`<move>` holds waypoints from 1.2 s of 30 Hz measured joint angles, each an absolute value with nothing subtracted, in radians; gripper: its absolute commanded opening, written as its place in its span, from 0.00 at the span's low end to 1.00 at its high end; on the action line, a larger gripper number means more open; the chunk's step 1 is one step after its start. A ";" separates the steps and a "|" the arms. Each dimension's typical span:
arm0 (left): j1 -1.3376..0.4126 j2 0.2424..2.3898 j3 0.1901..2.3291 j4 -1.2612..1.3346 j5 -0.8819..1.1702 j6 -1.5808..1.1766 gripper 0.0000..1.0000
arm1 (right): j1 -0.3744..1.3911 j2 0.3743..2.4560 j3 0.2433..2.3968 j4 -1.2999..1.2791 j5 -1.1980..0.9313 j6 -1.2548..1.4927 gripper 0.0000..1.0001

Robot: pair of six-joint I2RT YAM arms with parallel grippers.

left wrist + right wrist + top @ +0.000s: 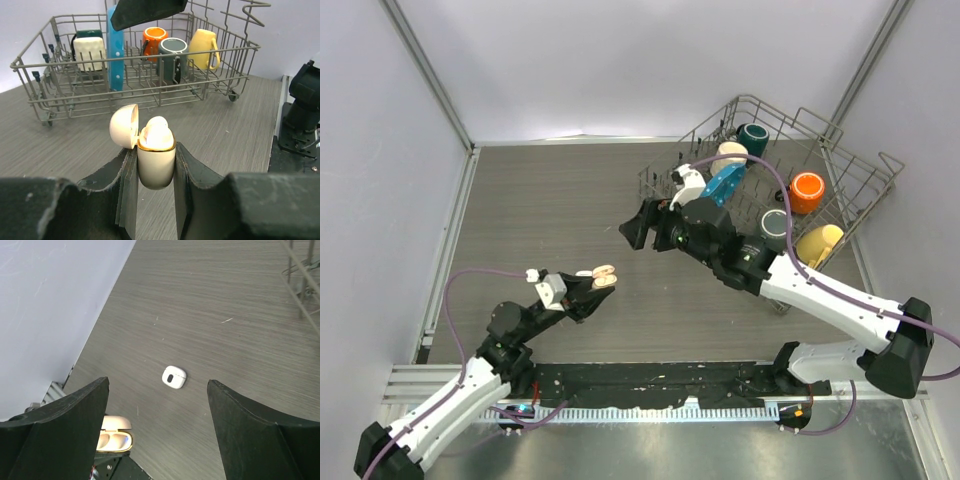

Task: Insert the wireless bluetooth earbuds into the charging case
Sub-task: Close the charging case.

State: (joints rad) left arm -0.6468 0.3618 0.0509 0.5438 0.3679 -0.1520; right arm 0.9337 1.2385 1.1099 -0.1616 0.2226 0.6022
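The left gripper (591, 286) held the cream, gold-rimmed plastic charging case (156, 167) upright, with one finger pressed on each side of its body. The round lid (124, 126) stood open to the left. The pale peach-beige earbuds (113, 440) sat inside the case, so between the left jaws. The right gripper (157, 383) hung above the grey wood-grain table (210, 300), jaws spread wide and holding nothing. Between them in the wrist view, on the table and apart from both fingers, lay a small white rounded piece (174, 377). I could not tell whether it was an earbud.
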 measured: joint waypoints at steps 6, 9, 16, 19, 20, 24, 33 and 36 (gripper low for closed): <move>-0.647 0.400 0.067 0.552 0.405 -0.152 0.00 | 0.934 1.262 1.110 -0.160 0.137 0.596 0.85; -0.647 0.413 0.073 0.574 0.419 -0.153 0.00 | 0.934 1.301 1.107 -0.159 0.093 0.596 0.85; -0.647 0.442 0.077 0.617 0.434 -0.158 0.00 | 0.933 1.357 1.023 -0.145 -0.021 0.598 0.85; -0.647 0.465 0.076 0.633 0.432 -0.158 0.00 | 0.928 1.341 0.949 -0.107 -0.076 0.605 0.85; -0.647 0.476 0.076 0.640 0.430 -0.159 0.00 | 0.929 1.330 0.925 -0.102 -0.090 0.606 0.85; -0.647 0.524 0.076 0.661 0.425 -0.161 0.00 | 0.934 1.228 0.801 -0.084 -0.126 0.617 0.85; -0.647 0.648 0.082 0.718 0.444 -0.171 0.00 | 0.934 1.037 0.741 -0.073 0.102 0.659 0.85; -0.647 0.654 0.082 0.725 0.458 -0.173 0.00 | 0.934 1.038 0.743 -0.049 0.169 0.663 0.85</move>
